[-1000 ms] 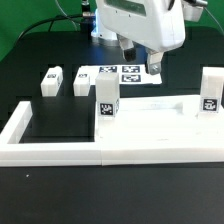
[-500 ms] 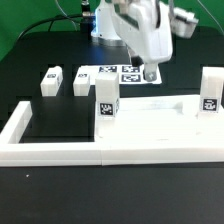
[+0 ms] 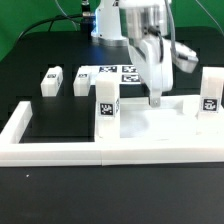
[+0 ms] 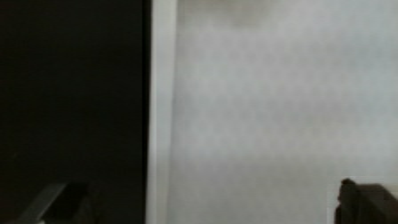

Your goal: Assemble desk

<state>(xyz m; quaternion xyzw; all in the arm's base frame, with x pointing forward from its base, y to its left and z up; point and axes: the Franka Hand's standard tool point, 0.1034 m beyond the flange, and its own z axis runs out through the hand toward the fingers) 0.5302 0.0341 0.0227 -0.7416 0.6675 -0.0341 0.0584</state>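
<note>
Lowered, spread jaws apparently straddle desk top (image 3: 172,116).

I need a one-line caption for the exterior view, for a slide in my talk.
Open gripper low over the white desk top, with two tagged legs lying loose aside.
</note>
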